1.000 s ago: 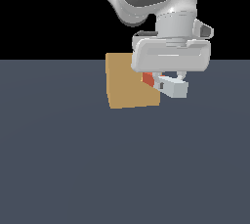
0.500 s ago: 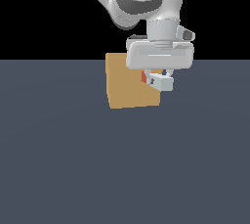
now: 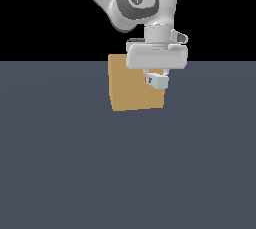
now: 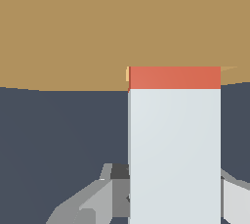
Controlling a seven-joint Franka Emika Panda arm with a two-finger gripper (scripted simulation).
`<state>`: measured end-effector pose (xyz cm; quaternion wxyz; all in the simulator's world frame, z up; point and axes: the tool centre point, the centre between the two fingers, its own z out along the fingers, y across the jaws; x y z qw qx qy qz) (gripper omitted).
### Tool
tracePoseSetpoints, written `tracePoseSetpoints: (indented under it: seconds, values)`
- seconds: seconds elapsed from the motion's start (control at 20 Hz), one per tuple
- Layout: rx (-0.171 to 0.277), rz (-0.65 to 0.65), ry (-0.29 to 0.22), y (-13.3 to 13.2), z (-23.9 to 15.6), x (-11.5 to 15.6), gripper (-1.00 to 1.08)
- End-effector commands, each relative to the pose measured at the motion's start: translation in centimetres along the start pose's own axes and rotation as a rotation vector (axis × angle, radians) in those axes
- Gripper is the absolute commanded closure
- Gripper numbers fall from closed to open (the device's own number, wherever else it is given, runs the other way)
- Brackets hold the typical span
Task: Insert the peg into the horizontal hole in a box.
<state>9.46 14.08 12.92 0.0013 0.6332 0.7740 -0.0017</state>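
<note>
The long square-section peg, orange-red at one half and pale grey-white at the other (image 4: 174, 140), is seen with most of its red half already sunk in the plain tan cube-like box (image 3: 131, 90). Its grey end is clamped between the fingers of the white claw (image 3: 156, 79). The long axis runs from the claw straight ahead into the box face, so further travel is judged to lie along that line.

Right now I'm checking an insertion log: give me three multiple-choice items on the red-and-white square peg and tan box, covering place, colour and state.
1. Where is the red-and-white square peg's leading end?
A. at the tan cube-like box
B. flat on the floor
C. on top of the box

2. Which peg colour lies nearest the box?
A. white
B. orange-red
C. blue

3. The white gripper is:
A. open, empty
B. shut on the peg
C. out of view

Answers: A, the wrist view shows the tip meeting the box; B, a red band borders the tan; C is wrong, B: fingers flank the peg.
</note>
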Motion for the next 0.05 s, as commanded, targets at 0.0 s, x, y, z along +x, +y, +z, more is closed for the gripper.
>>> tracePoseSetpoints:
  seconds: [0.0]
  values:
    - [-0.004,-0.006,0.003,0.17,-0.17,0.79,1.08]
